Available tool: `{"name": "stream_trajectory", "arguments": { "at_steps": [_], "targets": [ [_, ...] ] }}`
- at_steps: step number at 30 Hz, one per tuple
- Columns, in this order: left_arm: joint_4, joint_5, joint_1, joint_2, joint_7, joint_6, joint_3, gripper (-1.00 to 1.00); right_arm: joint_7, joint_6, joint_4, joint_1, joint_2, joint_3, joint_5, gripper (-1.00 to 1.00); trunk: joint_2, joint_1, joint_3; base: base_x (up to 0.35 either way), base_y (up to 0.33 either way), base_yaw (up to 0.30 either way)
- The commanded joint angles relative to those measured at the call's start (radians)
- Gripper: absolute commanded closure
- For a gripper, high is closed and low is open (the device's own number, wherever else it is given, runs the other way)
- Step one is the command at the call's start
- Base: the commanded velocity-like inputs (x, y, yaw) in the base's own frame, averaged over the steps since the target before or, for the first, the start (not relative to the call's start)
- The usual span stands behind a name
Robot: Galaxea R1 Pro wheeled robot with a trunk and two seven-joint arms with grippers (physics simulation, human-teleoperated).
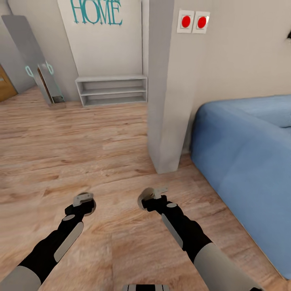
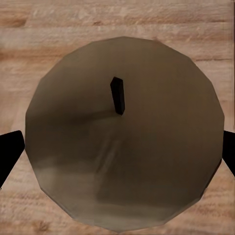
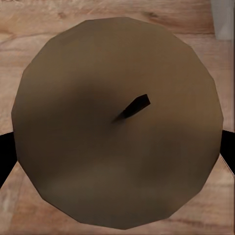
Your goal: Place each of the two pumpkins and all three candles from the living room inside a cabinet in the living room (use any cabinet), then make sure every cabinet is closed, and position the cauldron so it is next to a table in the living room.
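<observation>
I hold one candle in each hand above the wooden floor. In the left wrist view a tan candle with a dark wick sits between the black fingers of my left gripper, which is shut on it. The right wrist view shows a second tan candle clamped the same way in my right gripper. In the head view the left gripper and the right gripper hang low at the front, each with a candle's rim peeking out: candle on the left and candle on the right.
A grey wall corner juts out straight ahead. A blue sofa fills the right side. A low grey open shelf stands against the far wall under a "HOME" sign, with a leaning mirror to its left. Wooden floor stretches ahead on the left.
</observation>
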Motion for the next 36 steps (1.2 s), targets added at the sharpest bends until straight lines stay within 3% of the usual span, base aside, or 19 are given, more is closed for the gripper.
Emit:
{"name": "stream_trajectory", "arguments": {
  "at_steps": [1,7,13,20,25,30,36],
  "targets": [
    [0.0,0.0,0.0,-0.001,-0.001,0.0,-0.001,1.0,0.0,0.0,0.001,0.0,0.001,0.0,-0.001,1.0,0.0,0.0,0.004,0.0,0.0,0.0],
    [0.0,0.001,0.0,-0.001,-0.002,0.001,-0.007,1.0,-0.018,-0.014,0.037,0.0,0.001,0.032,0.0,1.0,0.002,-0.003,0.027,0.0,0.0,0.017],
    [0.007,-0.001,0.001,-0.014,0.0,0.003,-0.006,1.0,-0.039,-0.092,0.111,0.0,0.003,0.044,-0.001,1.0,0.003,-0.006,0.05,0.0,0.0,0.1],
    [0.123,-0.001,0.0,-0.014,0.002,0.008,0.005,1.0,-0.148,-0.16,0.151,0.0,0.019,0.051,-0.003,1.0,0.005,-0.009,0.077,0.0,0.0,0.067],
    [0.135,0.003,0.0,-0.012,0.003,0.015,0.015,1.0,-0.16,-0.164,0.154,0.0,0.024,0.055,-0.005,1.0,0.006,-0.011,0.097,0.0,0.0,0.102],
    [0.139,0.003,0.0,-0.015,0.004,0.018,0.048,1.0,-0.161,-0.165,0.164,0.0,0.024,0.067,-0.005,1.0,0.007,-0.013,0.116,0.0,0.0,0.263],
    [0.14,0.002,0.0,-0.013,0.005,0.018,0.049,1.0,-0.161,-0.185,0.167,0.0,0.025,0.096,-0.004,1.0,0.008,-0.016,0.137,0.0,0.0,0.269]
  ]
}}
